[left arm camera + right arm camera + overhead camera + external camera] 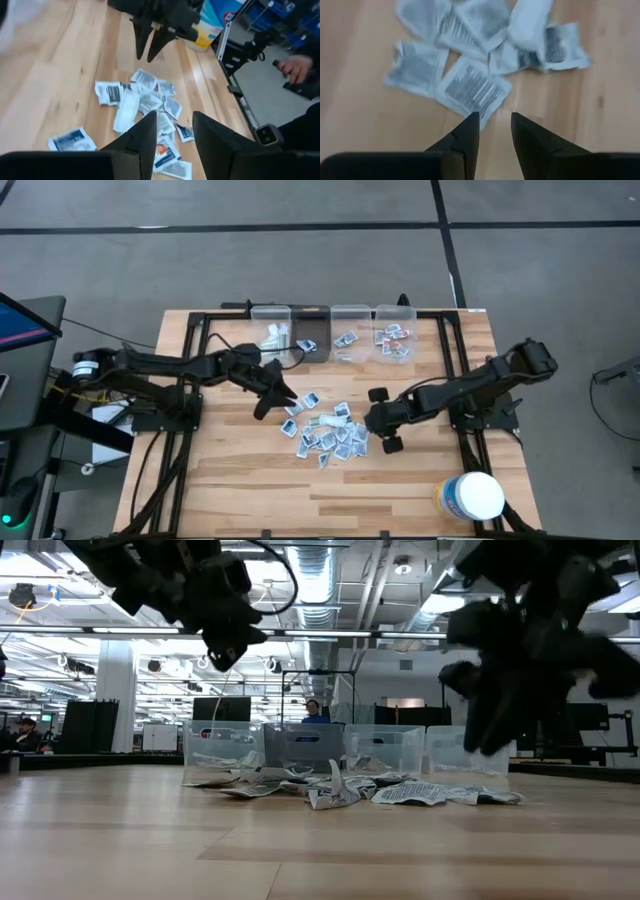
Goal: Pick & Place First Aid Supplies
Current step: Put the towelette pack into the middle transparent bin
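Along the upper edge of the wooden counter (240, 480) stand three clear bins and one dark grey bin in a row; the leftmost bin (271, 328) holds a few pale strips and packets; the second bin (310, 332), the dark grey one, shows a few blue-printed packets in its lower part; the third bin (350, 333) holds several blue-printed packets; the rightmost bin (394, 332) holds packets with blue and red print. The rest of the first aid supplies (328, 430) lie loose in a heap at the centre of the high view, below the bins. The left end effector (272, 393) hangs above the counter just left of the heap, its fingers a narrow gap apart and holding nothing; the right end effector (382, 420) hangs at the heap's right edge, fingers likewise slightly parted and empty, a grey-printed packet (472, 91) just ahead of its tips. A large white tub (470, 497) with a yellow label stands at the lower right of the counter, well apart from the heap.
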